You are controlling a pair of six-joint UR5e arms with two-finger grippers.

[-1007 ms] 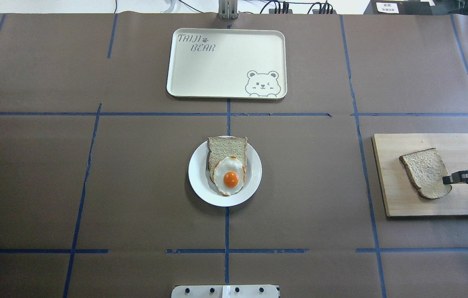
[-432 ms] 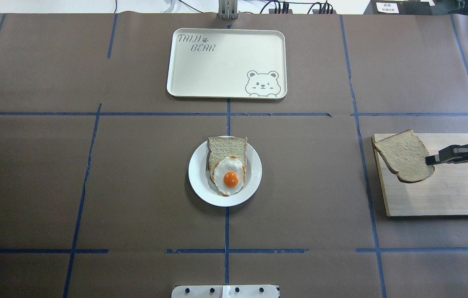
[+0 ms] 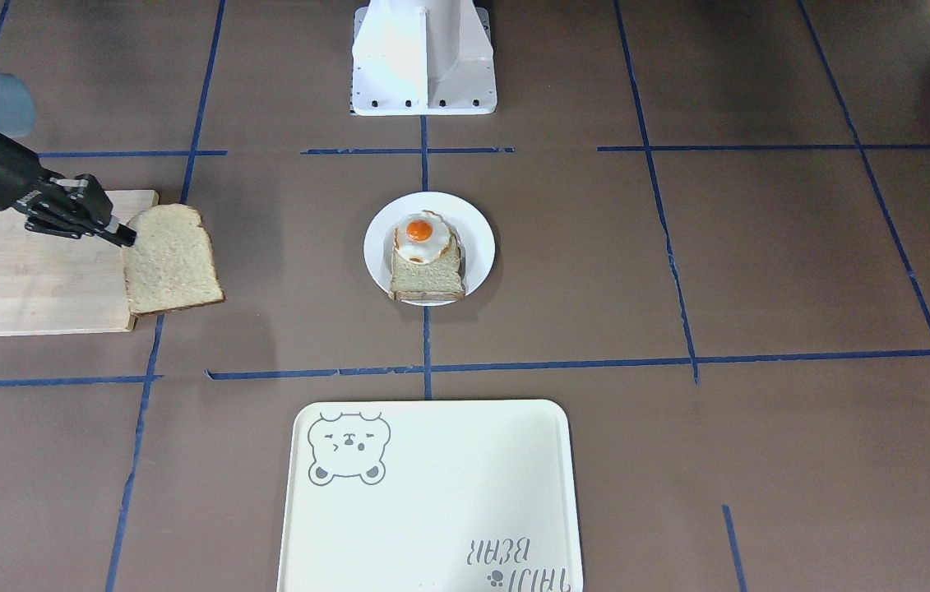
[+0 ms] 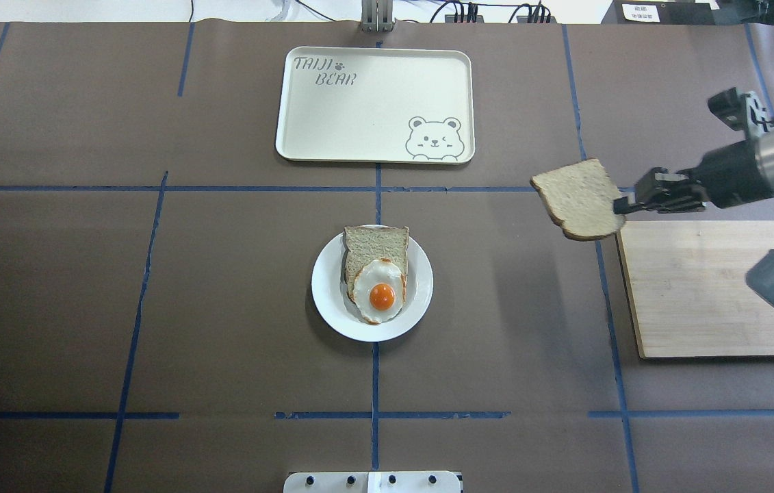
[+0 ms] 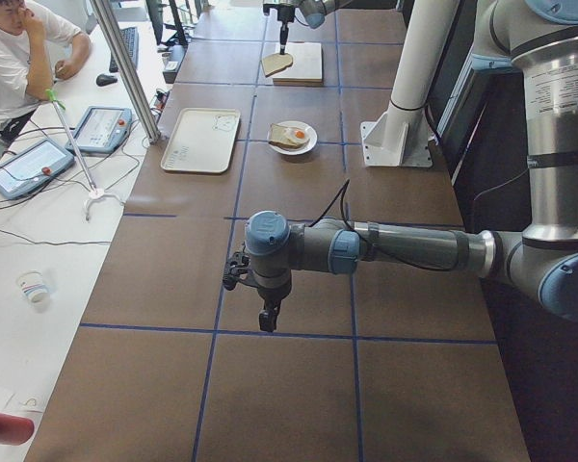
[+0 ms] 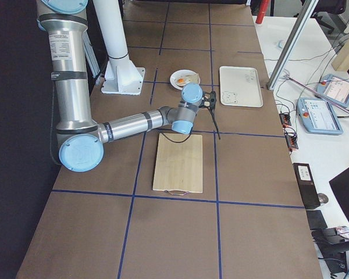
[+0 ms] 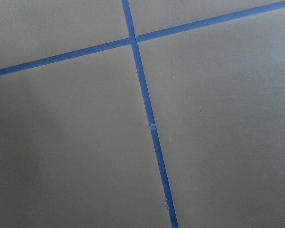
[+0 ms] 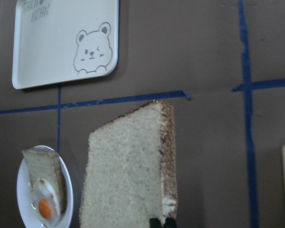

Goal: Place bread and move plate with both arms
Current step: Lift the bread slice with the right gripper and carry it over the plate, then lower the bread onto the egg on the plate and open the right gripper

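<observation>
Bread has lifted off the board and swung plateward. It now hangs over the desk, with the right end effector clamped on its edge. Only brown paper with blue tape lines lies between it and the plate holding egg toast. Tray sits beyond. Left end effector hangs well apart, can't tell its state.

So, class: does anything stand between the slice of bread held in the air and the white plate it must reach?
Nothing visible does. The bread, pinched by the right tool, hangs in the air; between it and the plate lies only the brown table. The plate already holds a slice topped with an egg.
</observation>
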